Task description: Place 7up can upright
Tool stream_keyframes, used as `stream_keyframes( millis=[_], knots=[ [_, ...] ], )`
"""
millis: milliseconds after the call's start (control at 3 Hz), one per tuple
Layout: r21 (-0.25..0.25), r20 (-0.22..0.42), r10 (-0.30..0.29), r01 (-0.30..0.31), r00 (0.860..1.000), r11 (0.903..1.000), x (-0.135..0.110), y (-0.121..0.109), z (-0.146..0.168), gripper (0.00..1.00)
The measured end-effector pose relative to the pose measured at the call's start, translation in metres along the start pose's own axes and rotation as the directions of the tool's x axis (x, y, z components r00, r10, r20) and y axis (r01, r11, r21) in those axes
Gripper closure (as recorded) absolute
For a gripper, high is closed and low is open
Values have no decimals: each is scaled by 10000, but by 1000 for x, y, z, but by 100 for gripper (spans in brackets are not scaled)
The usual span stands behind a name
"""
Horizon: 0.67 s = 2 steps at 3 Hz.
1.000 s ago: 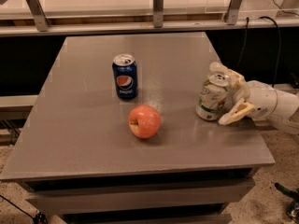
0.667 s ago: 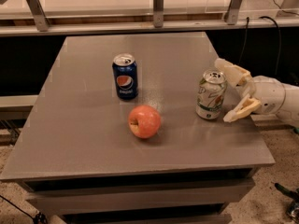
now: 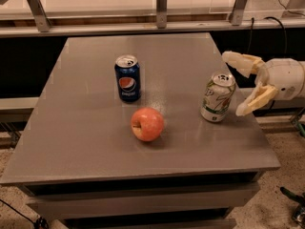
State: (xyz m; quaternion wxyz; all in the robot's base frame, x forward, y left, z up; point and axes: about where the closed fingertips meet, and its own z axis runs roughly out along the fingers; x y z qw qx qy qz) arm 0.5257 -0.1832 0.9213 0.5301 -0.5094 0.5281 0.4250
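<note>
The 7up can (image 3: pixel 217 98), silver-white with green markings and a silver top, stands upright on the grey table (image 3: pixel 86 128) near its right edge. My gripper (image 3: pixel 237 84) is just to the right of the can, open, with one cream finger (image 3: pixel 242 61) above and behind it and the other finger (image 3: pixel 255 100) lower and nearer. The fingers do not touch the can.
A dark blue Pepsi can (image 3: pixel 127 78) stands upright left of centre. A red apple (image 3: pixel 147 124) lies in front of it, between the two cans. A railing with metal posts (image 3: pixel 161 6) runs behind the table. The table's right edge is close to the 7up can.
The gripper moved away from the 7up can and drew back to the right with its fingers spread. The can stays standing upright in place.
</note>
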Motion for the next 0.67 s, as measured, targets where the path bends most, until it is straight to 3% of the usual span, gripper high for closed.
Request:
stream_keyframes(
  millis=[333, 667],
  knots=[
    [186, -1605, -216, 249, 9868, 9995, -16, -6, 9, 0],
    [200, -1787, -279, 320, 9835, 9993, -18, -5, 10, 0]
  ],
)
